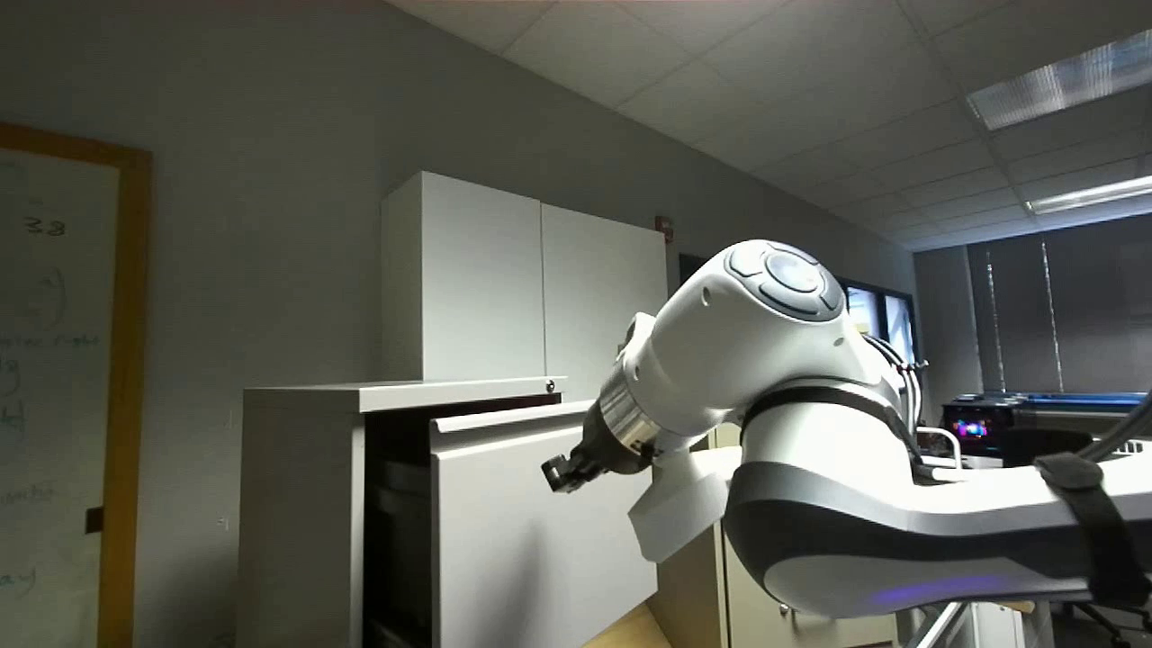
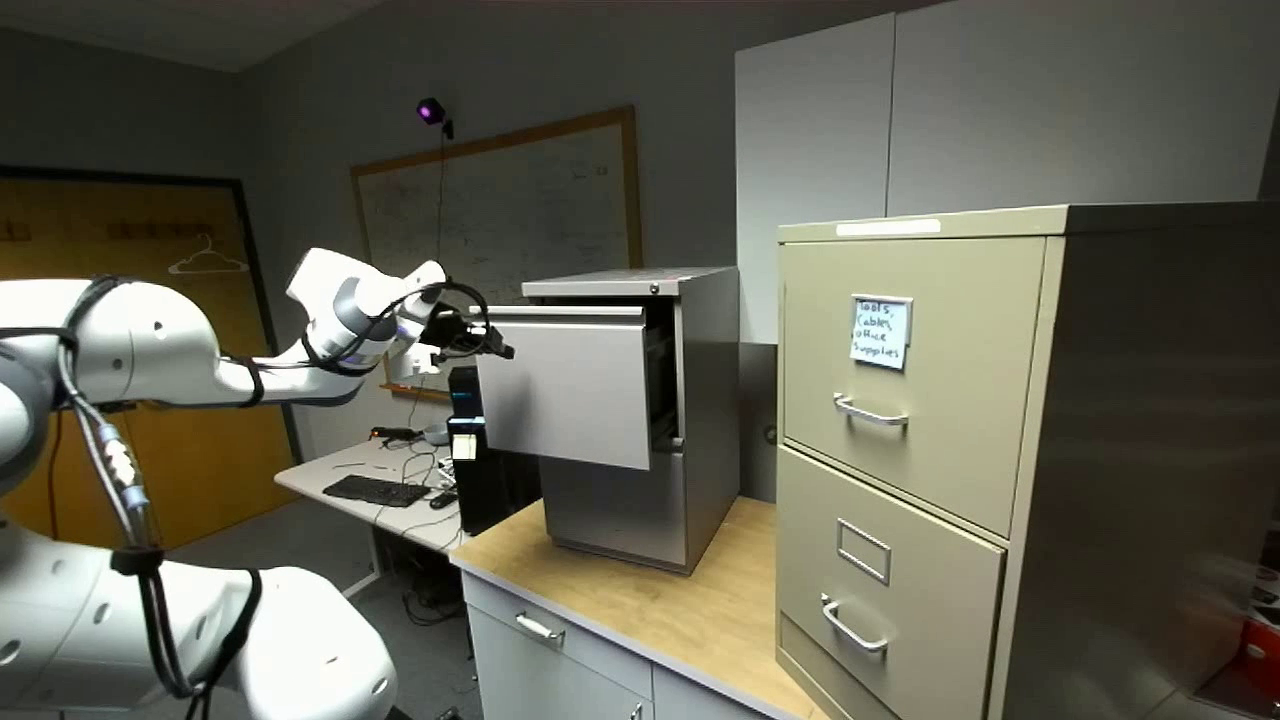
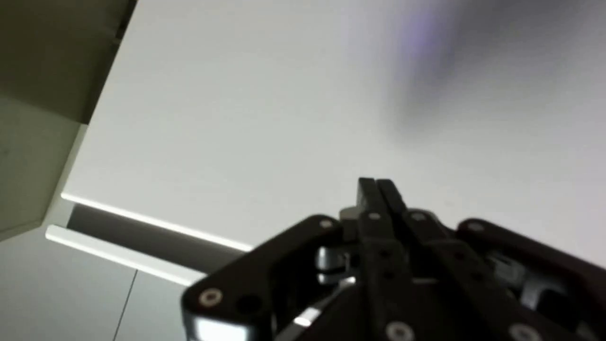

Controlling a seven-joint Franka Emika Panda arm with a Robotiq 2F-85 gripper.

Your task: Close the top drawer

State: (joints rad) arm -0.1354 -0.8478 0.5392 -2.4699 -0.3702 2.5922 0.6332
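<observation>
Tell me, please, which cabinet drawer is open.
The top drawer of the grey cabinet: it juts out, whereas the drawer below and the beige drawers sit shut.

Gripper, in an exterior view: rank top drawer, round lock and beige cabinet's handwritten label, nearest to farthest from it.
1. Top drawer: directly before the gripper; contact unclear.
2. Round lock: upper right corner of the grey cabinet.
3. Handwritten label: on the beige cabinet, picture right.

In an exterior view the arm (image 1: 837, 432) hides an upper corner of the drawer (image 1: 540, 504); dim parts behind its front cannot be made out. Edges there crop arm and whiteboard (image 1: 54, 423), its writing (image 1: 27, 495) mostly too faint to read. The wrist view cuts off drawer and hand (image 3: 375, 181); whether they touch is unclear.
</observation>
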